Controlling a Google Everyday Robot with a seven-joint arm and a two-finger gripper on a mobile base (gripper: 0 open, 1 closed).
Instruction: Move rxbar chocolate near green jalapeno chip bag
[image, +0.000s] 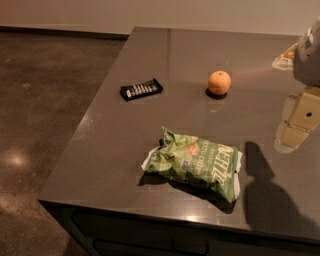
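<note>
The rxbar chocolate (141, 89), a small flat black wrapper with white lettering, lies on the grey table near its left edge. The green jalapeno chip bag (194, 163), crinkled light green with white lettering, lies near the table's front edge, well apart from the bar. My gripper (296, 126) hangs above the table's right side, far from both the bar and the bag. It casts a dark shadow on the table just right of the bag.
A round orange fruit (219, 82) sits on the table (105, 165) behind the bag and right of the bar. A pale finger of my gripper shows at the far right edge. The table's left and front edges drop to a dark floor (45, 100).
</note>
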